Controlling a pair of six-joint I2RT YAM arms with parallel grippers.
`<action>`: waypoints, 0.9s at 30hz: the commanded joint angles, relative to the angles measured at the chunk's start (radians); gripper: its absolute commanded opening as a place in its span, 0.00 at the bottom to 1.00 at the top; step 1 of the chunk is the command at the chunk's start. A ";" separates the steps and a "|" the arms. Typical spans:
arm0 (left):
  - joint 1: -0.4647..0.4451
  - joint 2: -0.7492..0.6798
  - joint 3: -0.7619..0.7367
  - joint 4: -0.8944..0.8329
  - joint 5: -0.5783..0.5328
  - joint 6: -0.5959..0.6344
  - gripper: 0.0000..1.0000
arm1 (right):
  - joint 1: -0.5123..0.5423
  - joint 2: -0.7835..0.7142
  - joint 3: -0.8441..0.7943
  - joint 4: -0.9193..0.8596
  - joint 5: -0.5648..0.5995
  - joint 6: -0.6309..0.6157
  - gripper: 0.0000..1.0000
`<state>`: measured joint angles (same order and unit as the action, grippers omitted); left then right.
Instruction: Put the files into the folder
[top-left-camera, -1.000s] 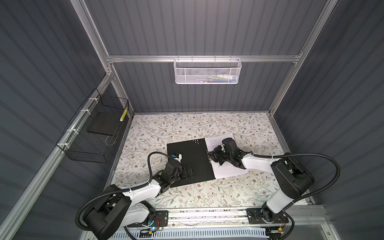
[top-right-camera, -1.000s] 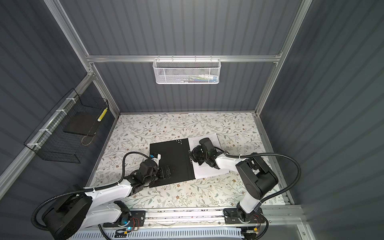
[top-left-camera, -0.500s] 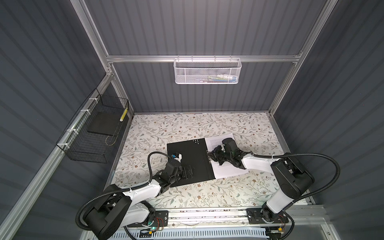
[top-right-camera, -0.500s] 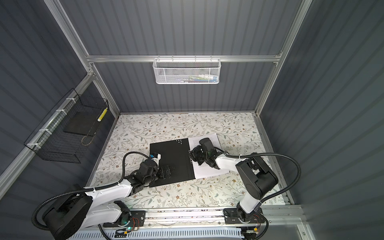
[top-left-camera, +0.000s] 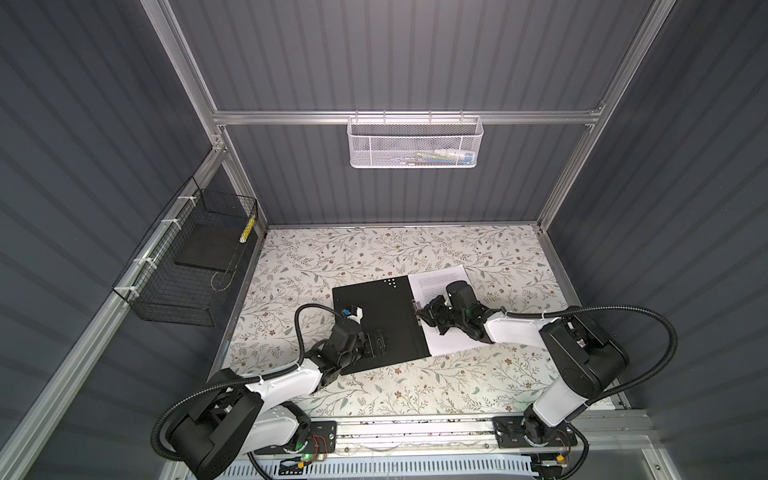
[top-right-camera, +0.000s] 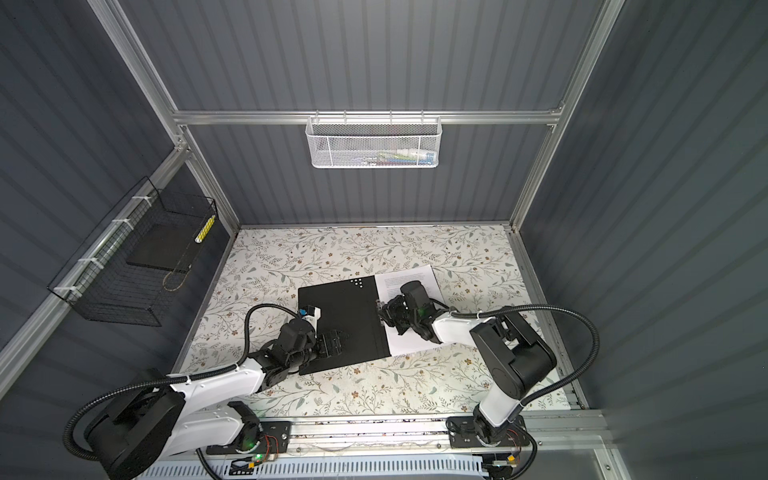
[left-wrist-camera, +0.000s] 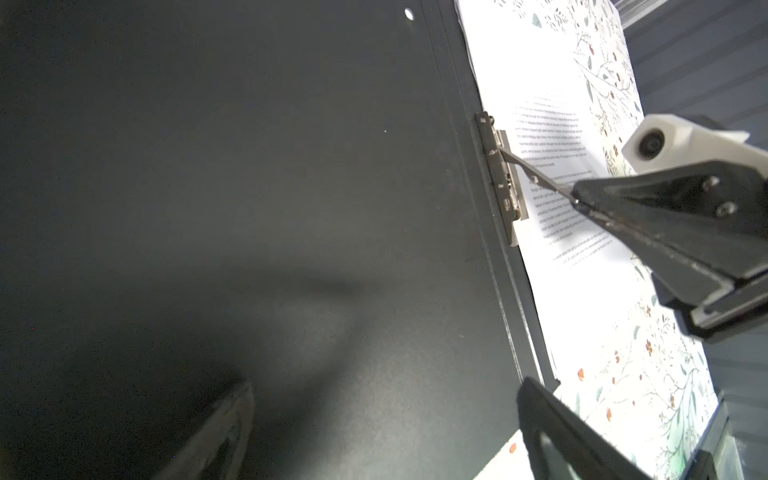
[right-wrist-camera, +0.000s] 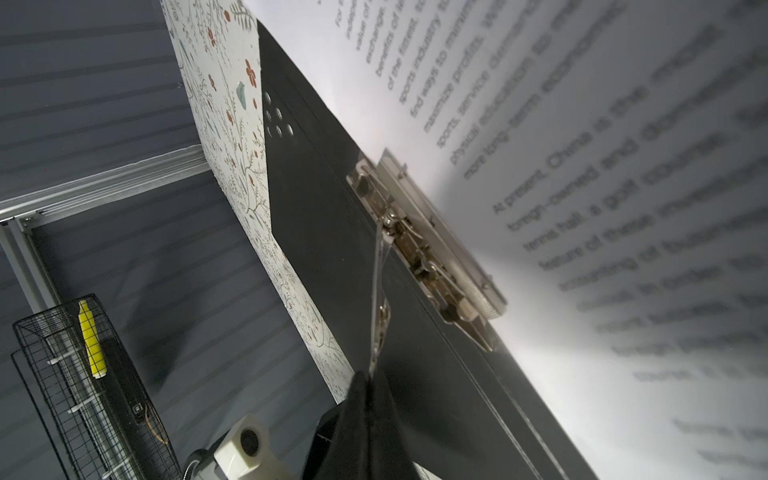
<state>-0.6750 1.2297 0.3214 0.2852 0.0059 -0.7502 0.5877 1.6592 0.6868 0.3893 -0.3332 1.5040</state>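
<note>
Right gripper (right-wrist-camera: 368, 376) pinched tight on thin metal lever (right-wrist-camera: 378, 291) of clip (right-wrist-camera: 432, 257) at spine. Left gripper (top-left-camera: 379, 341) spread wide, holding nothing, low over near corner of folder (top-left-camera: 374, 307). Folder open flat on floral table (top-left-camera: 374, 249), black inside up, spine running near-to-far. Files (top-left-camera: 453, 343) on right half, long edge along spine, edge at clip. Print reads "At present, China"; rest blurred.

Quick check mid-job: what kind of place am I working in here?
Likely an enclosed robot test booth, not an office: dark grey ribbed wall panels in a silver aluminium frame, a floral-patterned tabletop, and a white mesh basket hung on that frame.
</note>
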 joint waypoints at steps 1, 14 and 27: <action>0.002 0.043 -0.009 -0.181 -0.057 -0.048 1.00 | -0.008 0.009 -0.063 0.008 0.008 -0.047 0.00; 0.002 0.057 -0.007 -0.267 -0.131 -0.115 1.00 | -0.038 0.030 -0.183 0.033 -0.013 -0.194 0.00; 0.002 0.007 -0.021 -0.311 -0.155 -0.118 1.00 | -0.038 0.087 -0.256 0.027 0.127 -0.285 0.00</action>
<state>-0.6750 1.2133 0.3546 0.1684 -0.1265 -0.8410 0.5648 1.6787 0.4995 0.6380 -0.3447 1.2552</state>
